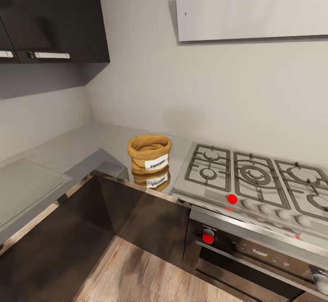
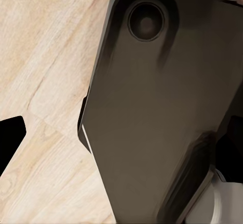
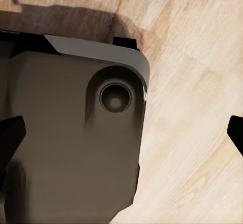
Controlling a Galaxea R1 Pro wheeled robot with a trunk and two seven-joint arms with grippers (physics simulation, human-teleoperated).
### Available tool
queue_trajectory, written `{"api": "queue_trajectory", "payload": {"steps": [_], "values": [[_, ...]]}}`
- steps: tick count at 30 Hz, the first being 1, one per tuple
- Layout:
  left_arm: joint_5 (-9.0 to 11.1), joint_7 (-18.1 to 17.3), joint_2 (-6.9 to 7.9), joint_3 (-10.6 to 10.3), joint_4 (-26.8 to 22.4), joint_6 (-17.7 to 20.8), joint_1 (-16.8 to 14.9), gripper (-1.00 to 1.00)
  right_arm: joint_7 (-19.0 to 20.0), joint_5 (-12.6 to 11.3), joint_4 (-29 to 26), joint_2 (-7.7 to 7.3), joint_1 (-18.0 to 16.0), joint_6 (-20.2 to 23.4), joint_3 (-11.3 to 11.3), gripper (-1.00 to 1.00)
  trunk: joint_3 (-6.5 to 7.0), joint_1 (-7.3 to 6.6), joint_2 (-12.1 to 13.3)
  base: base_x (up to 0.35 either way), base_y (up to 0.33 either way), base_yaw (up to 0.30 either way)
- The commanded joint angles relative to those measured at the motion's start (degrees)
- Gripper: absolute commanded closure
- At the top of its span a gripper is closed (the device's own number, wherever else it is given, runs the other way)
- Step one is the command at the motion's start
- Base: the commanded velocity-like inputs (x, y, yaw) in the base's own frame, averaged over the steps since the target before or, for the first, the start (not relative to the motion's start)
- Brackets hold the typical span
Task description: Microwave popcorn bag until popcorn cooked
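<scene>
The popcorn bag [image 1: 149, 153], a squat tan burlap sack with a rolled rim and a white label, stands upright on the grey countertop [image 1: 75, 149] in the corner, just left of the hob. Its reflection shows on the glossy surface in front of it. No popcorn can be seen inside it. The microwave is out of view. My left gripper [image 2: 122, 138] hangs open over the wooden floor and my own dark base, one black fingertip [image 2: 11, 137] at the frame's edge. My right gripper [image 3: 123, 135] is likewise open, with nothing between its fingers.
A steel gas hob [image 1: 255, 179] with grates and a red knob lies right of the sack, above a built-in oven [image 1: 255, 252]. Dark wall cabinets [image 1: 54, 19] hang at upper left. Dark glossy cabinet fronts [image 1: 150, 224] border the wooden floor [image 1: 136, 274].
</scene>
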Motion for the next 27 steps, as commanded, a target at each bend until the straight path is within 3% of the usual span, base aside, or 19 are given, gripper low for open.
{"api": "queue_trajectory", "payload": {"steps": [1, 27], "values": [[0.18, 0.15, -0.02, -0.01, 0.0, -0.16, -0.02, -1.0, -0.28, 0.6, 0.2, -0.02, -0.07, -0.33, -0.48, -1.0, -0.15, 0.0, -0.04, 0.0, 0.0, 0.0], [0.02, 0.07, -0.15, -0.01, 0.0, -0.24, -0.02, -1.0, -0.09, 0.77, 0.19, -0.1, -0.07, -0.34, -0.48, -1.0, -1.95, 0.0, -0.04, 0.0, 0.0, 0.0]]}}
